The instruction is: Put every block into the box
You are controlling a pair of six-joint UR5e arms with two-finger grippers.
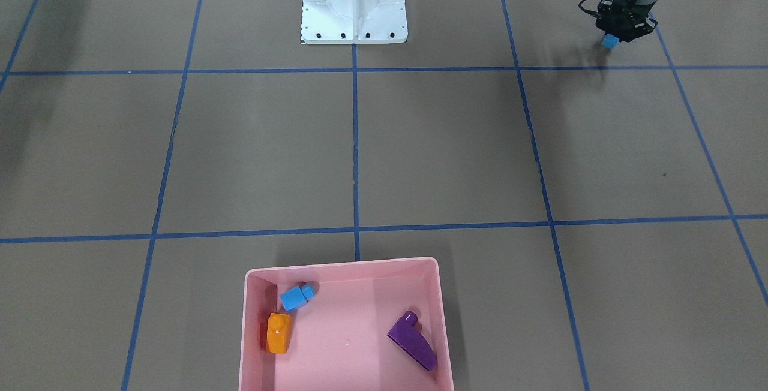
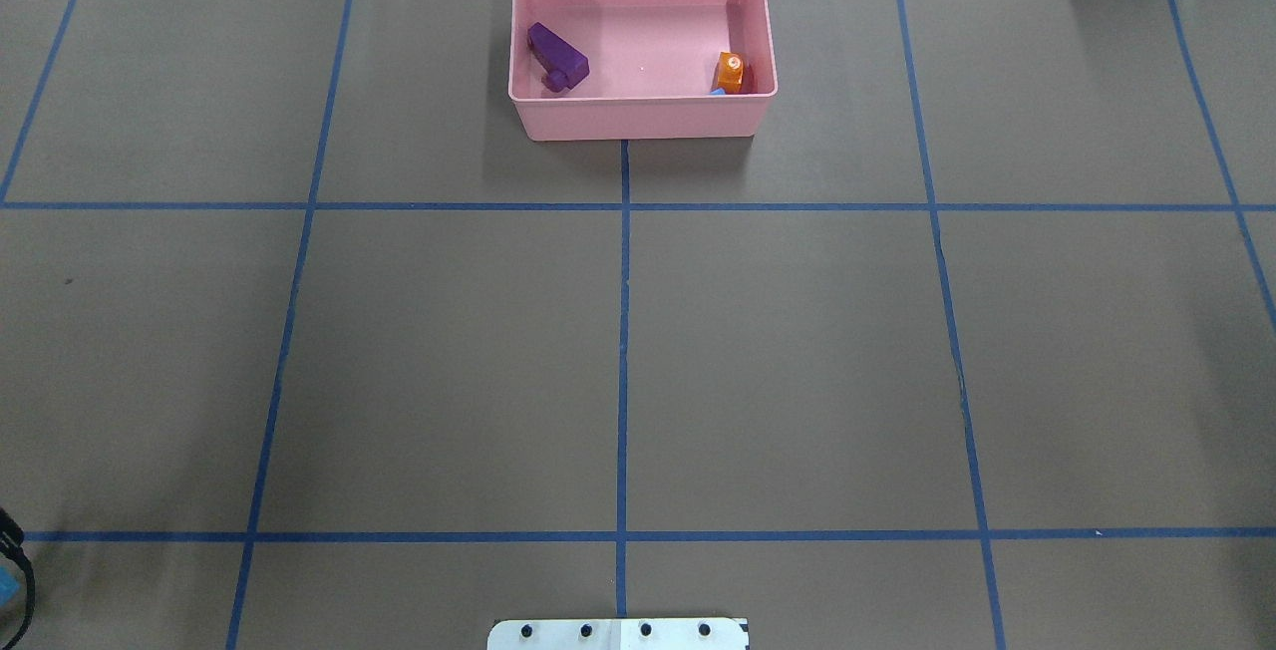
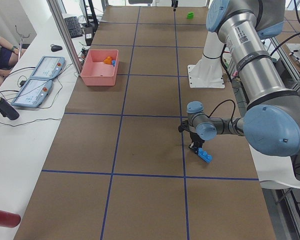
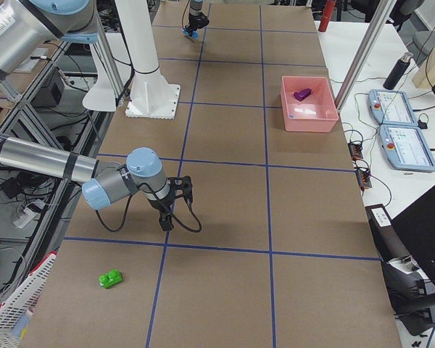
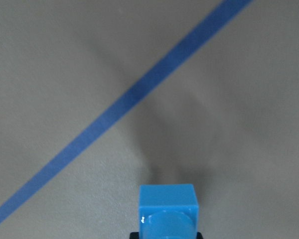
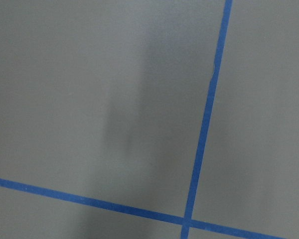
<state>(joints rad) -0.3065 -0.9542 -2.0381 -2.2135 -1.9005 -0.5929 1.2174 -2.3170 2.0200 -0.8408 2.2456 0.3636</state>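
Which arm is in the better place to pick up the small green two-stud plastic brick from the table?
Right. The right gripper hangs near the green two-stud brick; the left gripper is at the table's far end and grips the long light-blue bar.

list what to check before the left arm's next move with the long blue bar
1. Long blue bar at the left gripper tips: ok.
2. Grip firm, bar lifted: cannot tell.
3. Box has bare floor for it: ok.
4. Right gripper far from the box: ok.
5. All blocks in: not ok, green brick lies on the table.
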